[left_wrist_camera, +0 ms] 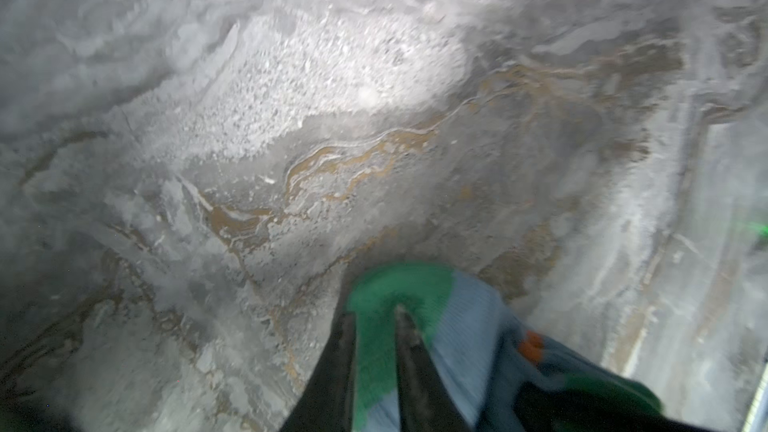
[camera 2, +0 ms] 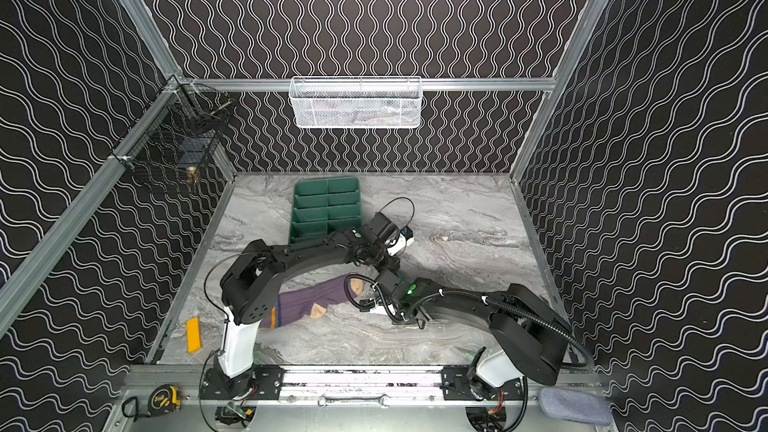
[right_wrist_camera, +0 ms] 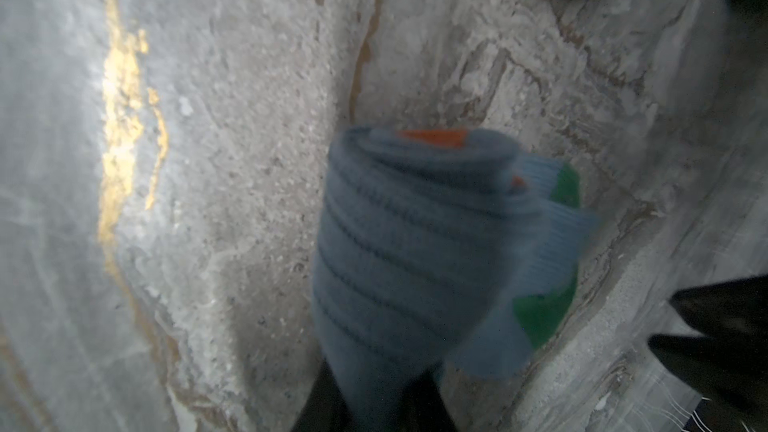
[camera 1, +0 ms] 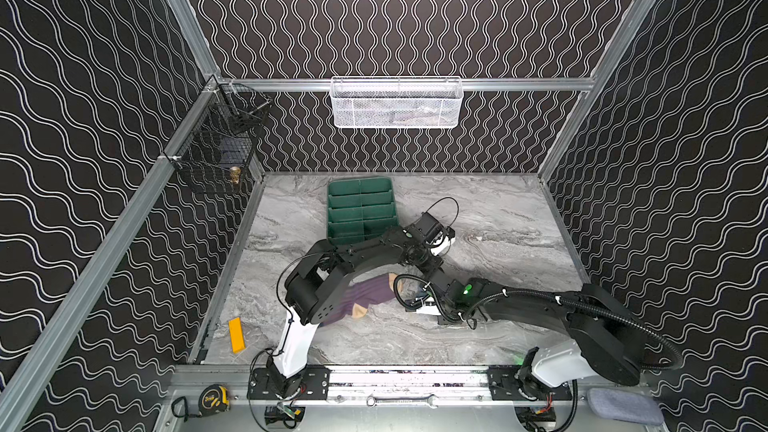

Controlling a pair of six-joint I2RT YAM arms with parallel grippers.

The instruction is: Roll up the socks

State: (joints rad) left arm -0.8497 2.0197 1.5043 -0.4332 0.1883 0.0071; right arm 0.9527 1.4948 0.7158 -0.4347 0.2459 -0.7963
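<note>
Left gripper point(left_wrist_camera: 374, 317): jaws a little apart, seen over the green toe of the blue sock point(left_wrist_camera: 465, 338). Cannot tell whether they pinch it, merely flank it or are clear of it, nor whether the cloth touches either finger point(left_wrist_camera: 415, 367).
Right gripper point(right_wrist_camera: 374, 401): clenched on the rolled body of the blue sock, with a dark finger on either side of the roll's end.
Gripper position: in both top views the two meet mid-table, the left arm reaching across to the right. The wrists hide the blue sock there.
Blue sock, location: between the two grippers, just right of the purple sock's toe. Contact with the surface cannot be determined.
Blue sock, condition: the body is wound into a tight cylinder with knitted ribs running round it. There is an orange band at one end. The lighter blue foot and green toe lie loose at the side, not rolled in.
Purple sock point(camera 2: 307, 301): flat and unrolled, near-centre. Ribbed knit, with the tan toe to the right, the tan heel on the near edge, and the orange-navy stripe at the left under the left arm.
Table point(camera 1: 519, 218): grey marble-look top, veined, with a fine grain and brown and gold streaks.
Other items: green tray point(camera 1: 359, 201) with divided compartments, far-centre; yellow block point(camera 1: 237, 334), near left.
Image quality: both wrist views are motion-blurred.
</note>
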